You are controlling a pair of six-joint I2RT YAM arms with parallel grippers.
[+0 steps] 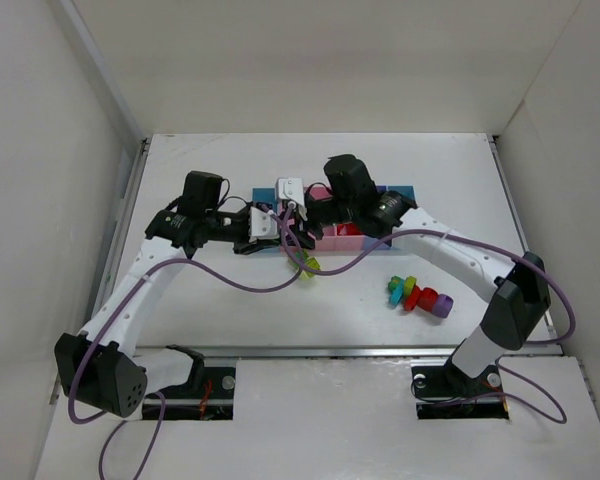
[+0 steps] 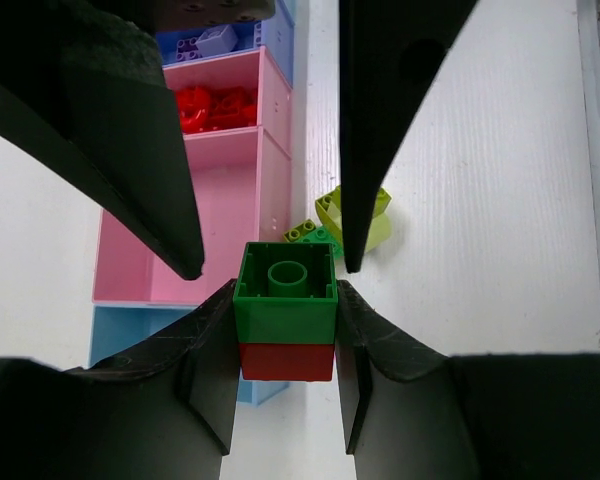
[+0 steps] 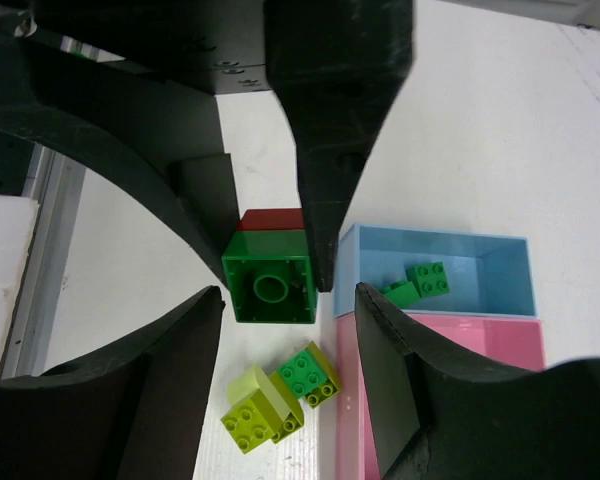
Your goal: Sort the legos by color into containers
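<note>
My left gripper [image 2: 285, 300] is shut on a green lego [image 2: 285, 290] stuck on a red lego [image 2: 285, 362], held in the air beside the containers [image 1: 365, 235]. My right gripper [image 3: 288, 300] faces it, open, its fingers either side of the green lego [image 3: 270, 288] with a gap on one side. A light blue tray [image 3: 480, 258] holds two green legos [image 3: 425, 280]. Beside it lies the wide pink tray [image 2: 230, 200]. The narrow pink tray holds red legos [image 2: 210, 105], and the purple-blue tray [image 2: 270, 35] holds a purple lego.
A yellow-green and green clump [image 3: 280, 395] lies on the table just below the grippers, next to the trays. Farther right lies a chain of mixed-colour legos [image 1: 418, 295]. White walls [image 1: 40, 200] enclose the table on three sides.
</note>
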